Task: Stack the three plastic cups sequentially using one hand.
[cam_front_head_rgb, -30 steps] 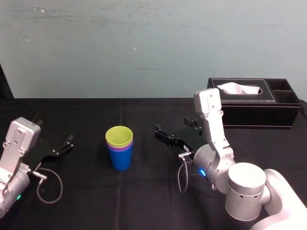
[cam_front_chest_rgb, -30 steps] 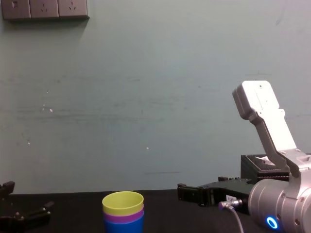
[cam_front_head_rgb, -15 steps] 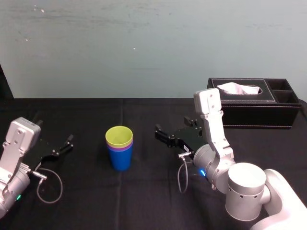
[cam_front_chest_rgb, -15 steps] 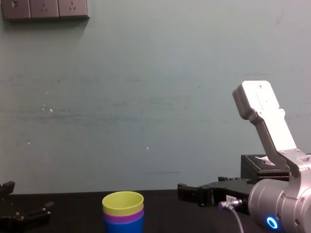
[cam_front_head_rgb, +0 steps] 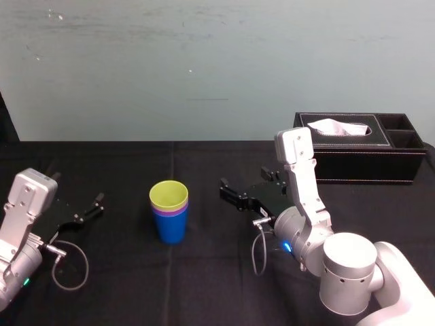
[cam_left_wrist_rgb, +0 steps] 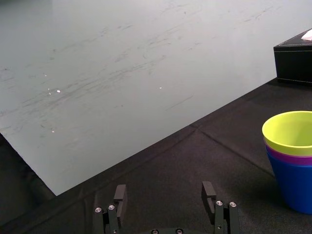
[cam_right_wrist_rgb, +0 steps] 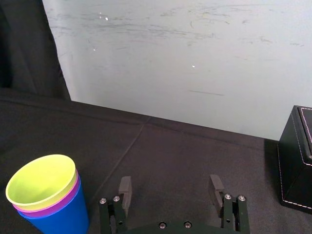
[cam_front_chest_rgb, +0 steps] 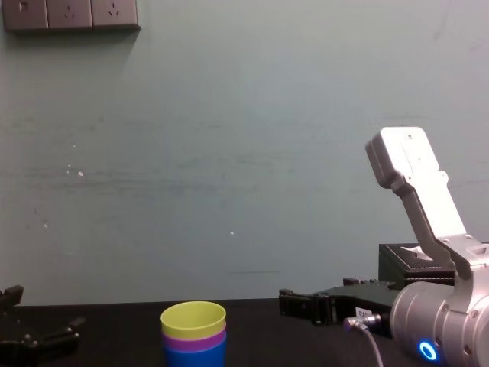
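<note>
The three cups stand nested as one upright stack (cam_front_head_rgb: 170,210) mid-table: blue outermost at the bottom, purple inside it, yellow-green innermost on top. That stack (cam_front_chest_rgb: 194,333) appears low in the chest view, and also in the left wrist view (cam_left_wrist_rgb: 291,159) and the right wrist view (cam_right_wrist_rgb: 48,195). My right gripper (cam_front_head_rgb: 224,187) hangs open and empty a short way to the right of the stack, apart from it; its two fingers (cam_right_wrist_rgb: 215,186) stand wide. My left gripper (cam_front_head_rgb: 99,200) rests open and idle far to the left, its fingers (cam_left_wrist_rgb: 208,193) spread.
A black tissue box (cam_front_head_rgb: 360,147) with a white tissue stands at the back right, behind my right arm. A black cloth (cam_front_head_rgb: 204,285) covers the table, and a pale wall rises right behind it. Loose cables hang by both wrists.
</note>
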